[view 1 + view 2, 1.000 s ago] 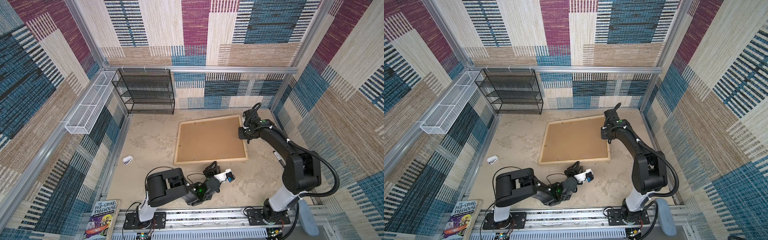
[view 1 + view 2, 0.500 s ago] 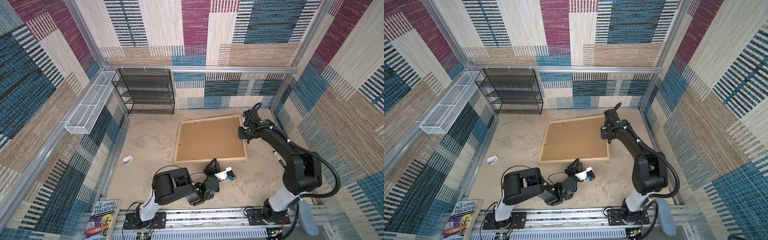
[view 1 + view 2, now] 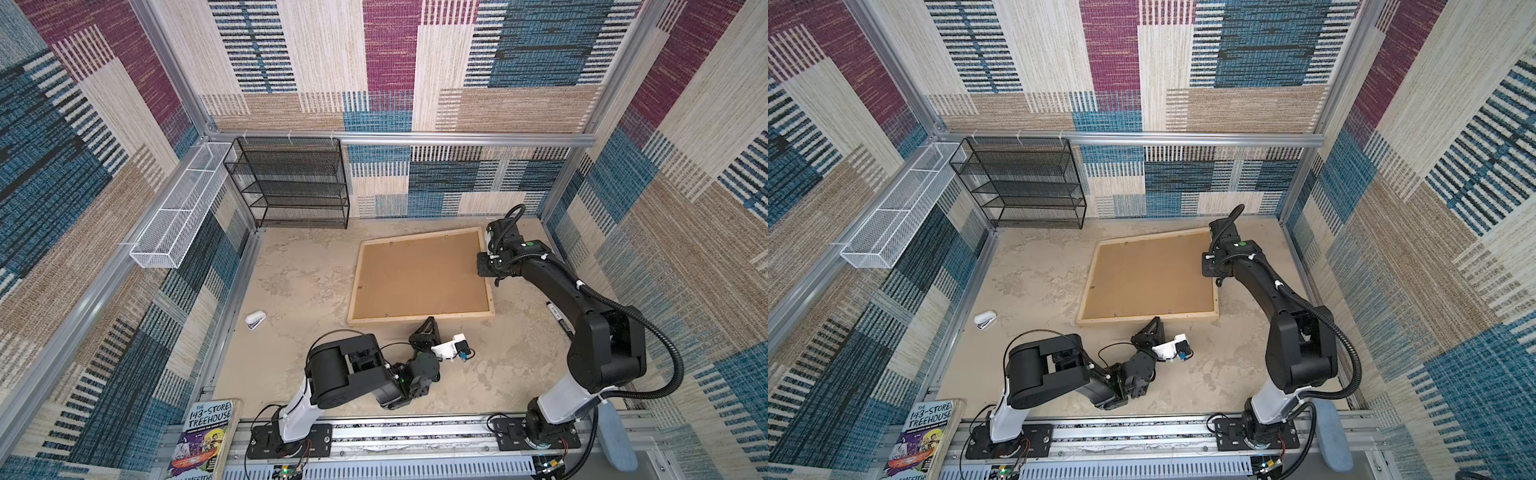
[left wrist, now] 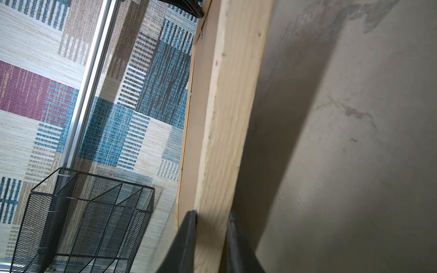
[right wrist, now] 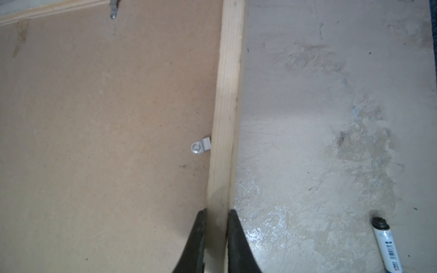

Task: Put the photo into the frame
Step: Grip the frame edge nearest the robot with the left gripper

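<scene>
The frame point(image 3: 419, 318) point(image 3: 1142, 318) is held up off the floor, back side up, its pale wood strips around a brown backing board point(image 3: 419, 274). The photo is hidden. In both top views my left gripper point(image 3: 428, 323) point(image 3: 1156, 323) is at the frame's near edge. The left wrist view shows that gripper point(image 4: 211, 217) shut on the frame's wood strip point(image 4: 227, 118), a finger pressed against each side. My right gripper point(image 3: 485, 274) point(image 3: 1209, 274) is at the frame's right edge. In the right wrist view it point(image 5: 216, 212) is shut on the strip point(image 5: 227, 106) there.
A metal clip point(image 5: 201, 146) holds the backing board near my right gripper. A marker point(image 3: 559, 316) point(image 5: 386, 243) lies right of the frame, a white stapler point(image 3: 255, 320) to its left. A black mesh shelf point(image 3: 291, 183) and a white wire basket point(image 3: 178, 208) stand at the back left.
My left gripper's jaws have closed on the wood strip. The right arm has not moved.
</scene>
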You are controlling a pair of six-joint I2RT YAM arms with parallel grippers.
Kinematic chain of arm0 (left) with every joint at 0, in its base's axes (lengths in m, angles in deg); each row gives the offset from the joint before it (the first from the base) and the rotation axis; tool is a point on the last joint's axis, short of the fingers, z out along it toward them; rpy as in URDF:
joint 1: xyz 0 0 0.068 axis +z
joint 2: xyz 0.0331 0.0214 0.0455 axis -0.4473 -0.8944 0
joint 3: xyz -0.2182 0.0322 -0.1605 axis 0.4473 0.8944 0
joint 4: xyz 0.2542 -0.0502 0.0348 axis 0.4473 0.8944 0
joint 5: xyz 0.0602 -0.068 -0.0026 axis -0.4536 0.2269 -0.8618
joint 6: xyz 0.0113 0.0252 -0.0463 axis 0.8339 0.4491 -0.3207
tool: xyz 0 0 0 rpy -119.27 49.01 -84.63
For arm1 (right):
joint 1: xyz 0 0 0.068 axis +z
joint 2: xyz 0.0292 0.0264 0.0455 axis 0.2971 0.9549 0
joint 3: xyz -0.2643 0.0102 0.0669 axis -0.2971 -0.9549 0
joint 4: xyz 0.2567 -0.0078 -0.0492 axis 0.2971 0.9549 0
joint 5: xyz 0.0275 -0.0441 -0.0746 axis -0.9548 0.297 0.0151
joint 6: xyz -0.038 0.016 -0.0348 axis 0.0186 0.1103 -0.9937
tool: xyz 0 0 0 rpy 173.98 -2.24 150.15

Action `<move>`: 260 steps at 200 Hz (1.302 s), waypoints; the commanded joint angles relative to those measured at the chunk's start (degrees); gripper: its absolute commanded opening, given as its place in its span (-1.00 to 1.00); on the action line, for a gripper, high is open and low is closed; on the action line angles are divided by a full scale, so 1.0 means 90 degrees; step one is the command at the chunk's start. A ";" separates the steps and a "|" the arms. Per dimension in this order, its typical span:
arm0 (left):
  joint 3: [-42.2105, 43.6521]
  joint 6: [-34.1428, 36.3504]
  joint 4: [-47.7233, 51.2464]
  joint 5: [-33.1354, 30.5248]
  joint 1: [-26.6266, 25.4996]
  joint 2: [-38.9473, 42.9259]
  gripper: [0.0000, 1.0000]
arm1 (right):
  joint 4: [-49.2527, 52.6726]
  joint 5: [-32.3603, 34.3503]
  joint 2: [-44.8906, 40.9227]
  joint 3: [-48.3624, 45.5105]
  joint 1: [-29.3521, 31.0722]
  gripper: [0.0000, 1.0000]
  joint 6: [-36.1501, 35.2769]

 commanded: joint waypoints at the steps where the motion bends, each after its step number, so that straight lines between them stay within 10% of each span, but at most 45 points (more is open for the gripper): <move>1: -0.0102 -0.0067 -0.0583 -0.0445 0.0040 -0.0003 -0.62 | 0.0036 -0.0262 -0.0062 -0.0043 0.0017 -0.86 -0.0019; 193: -0.0241 -0.0065 -0.0585 -0.0375 0.0257 -0.0138 -0.18 | -0.0067 -0.0681 -0.0318 -0.0232 0.0015 -0.89 -0.0184; 260: -0.0194 0.0004 -0.0578 -0.0432 0.0255 0.0030 -0.55 | -0.0100 -0.0580 -0.0283 -0.0213 0.0006 -0.79 -0.0146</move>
